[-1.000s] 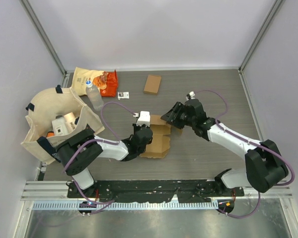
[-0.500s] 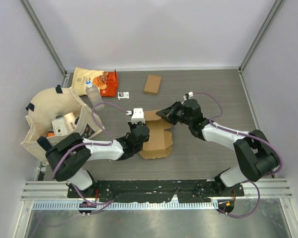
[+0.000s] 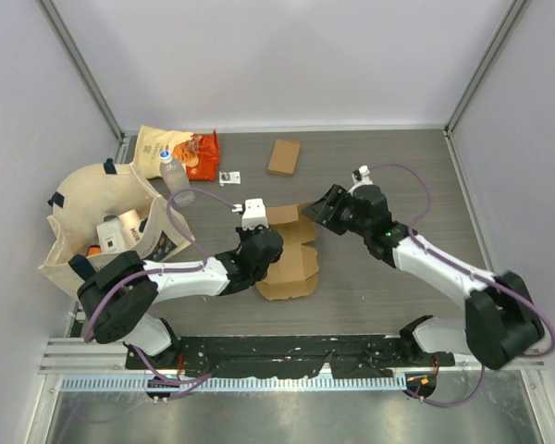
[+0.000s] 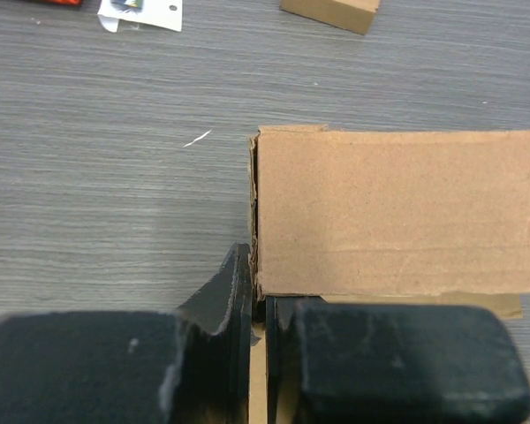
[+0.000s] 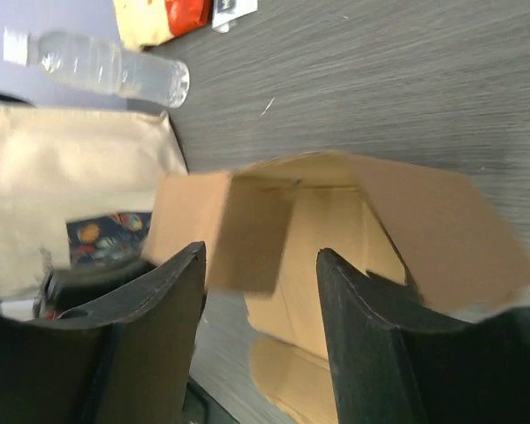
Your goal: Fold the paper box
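While the left tool [image 4: 258, 296] is clamped shut on a thin upright wall of the paper box [image 3: 294, 268], the right tool [image 3: 326, 211] sits at the box's far right corner with its fingers spread apart and nothing between them that it's actually gripping; from the right wrist view a loose flap [image 5: 225, 231] stands just in front of those parted fingers and looks blurred, so I can't tell if it's touching either one. The box itself is in the middle of the table [image 3: 398, 176], half formed; some walls are up, a couple of flaps lie flat on the near side.

My read: we're mid-way, at the stage of tucking a side flap inward while the left side acts as the anchor. The next move probably needs the right tool to catch or push that flap over toward the inside; the left one should hold steady so the whole thing doesn't slide or pop flat.
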